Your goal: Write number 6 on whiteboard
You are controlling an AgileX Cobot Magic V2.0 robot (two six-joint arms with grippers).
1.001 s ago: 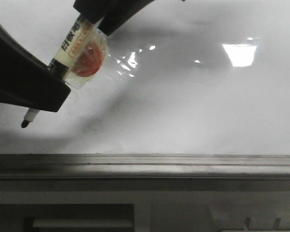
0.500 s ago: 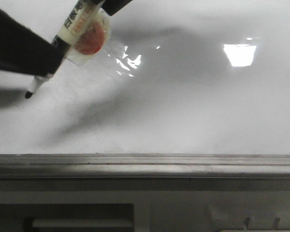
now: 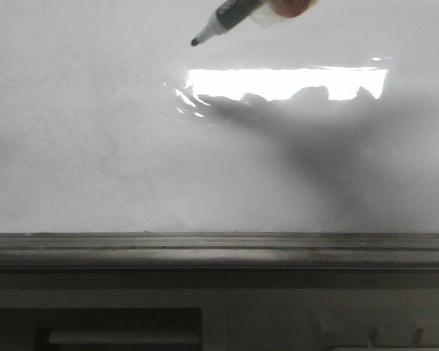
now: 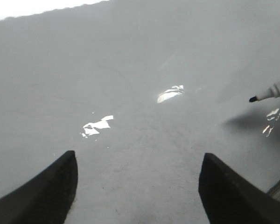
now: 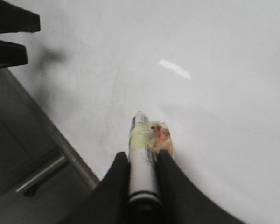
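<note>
The whiteboard (image 3: 95, 161) fills the front view, glossy white with faint grey smudges. No stroke of the number 6 shows on it in any view. My right gripper (image 5: 142, 156) is shut on a white marker pen (image 5: 141, 172) wrapped in clear tape with a red patch. In the front view only the pen's black tip (image 3: 194, 42) and lower barrel (image 3: 230, 13) reach in from the top edge, just off the board. My left gripper (image 4: 137, 158) is open and empty over the board, with the pen tip (image 4: 253, 99) off to one side.
A grey metal rail (image 3: 219, 245) runs along the board's bottom edge, with a lower ledge and a handle (image 5: 39, 175) beneath. A bright rectangular light reflection (image 3: 285, 82) lies on the board under the pen. The left gripper's fingers (image 5: 11, 21) show in the right wrist view.
The pen has moved up and to the right, its tip now near the top of the front view. The left arm has left the front view. The light reflection appears wider.
</note>
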